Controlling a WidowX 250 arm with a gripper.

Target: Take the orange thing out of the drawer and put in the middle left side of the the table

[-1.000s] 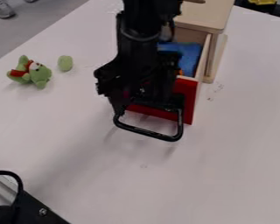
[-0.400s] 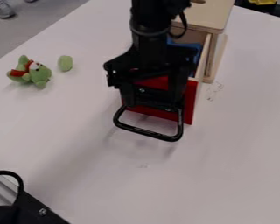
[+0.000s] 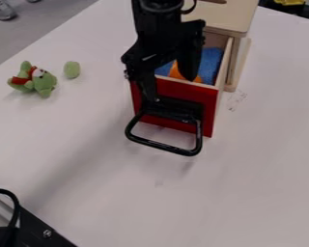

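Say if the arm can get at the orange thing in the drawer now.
Probably yes. The drawer is open and the orange thing shows inside. But one finger of the claw seems to hang outside the red front, so it may need shifting inward.

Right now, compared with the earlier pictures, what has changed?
The gripper has moved up the view, revealing more of the orange thing in the drawer. I see nothing taken hold of or let go. The open drawer and the green plush toy stayed put.
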